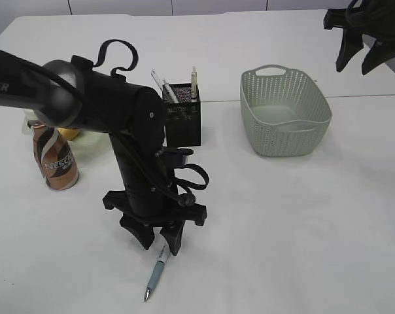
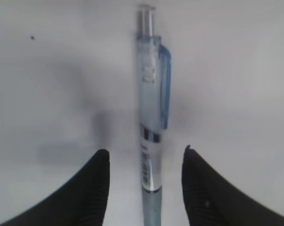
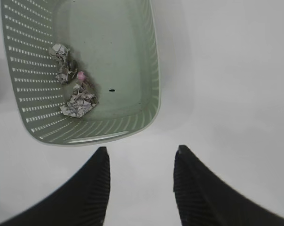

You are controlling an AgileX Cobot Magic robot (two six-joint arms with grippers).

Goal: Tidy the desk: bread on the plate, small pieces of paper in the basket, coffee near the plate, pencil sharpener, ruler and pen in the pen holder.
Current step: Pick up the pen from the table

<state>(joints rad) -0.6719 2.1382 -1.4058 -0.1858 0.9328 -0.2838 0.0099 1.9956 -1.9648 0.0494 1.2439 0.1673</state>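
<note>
A light-blue pen (image 1: 155,273) (image 2: 151,113) lies on the white desk (image 1: 282,229) near its front edge. My left gripper (image 1: 160,244) (image 2: 144,155) points straight down over it, open, one finger on each side of the barrel with a gap on both. The black mesh pen holder (image 1: 183,116) holds the clear ruler (image 1: 159,85). Two small pieces of paper (image 3: 62,59) (image 3: 80,101) lie in the grey-green basket (image 1: 286,124) (image 3: 132,70). My right gripper (image 1: 362,57) (image 3: 142,150) hangs open and empty to the right of the basket. The coffee (image 1: 55,158) stands at left. The bread (image 1: 69,134) and plate (image 1: 93,145) are mostly hidden by my arm. The pencil sharpener is out of view.
A thin pale stick (image 1: 193,82) also stands in the pen holder. My left arm (image 1: 112,108) stretches in from the left across the coffee and plate area. A seam between table sections (image 1: 367,97) runs behind the basket.
</note>
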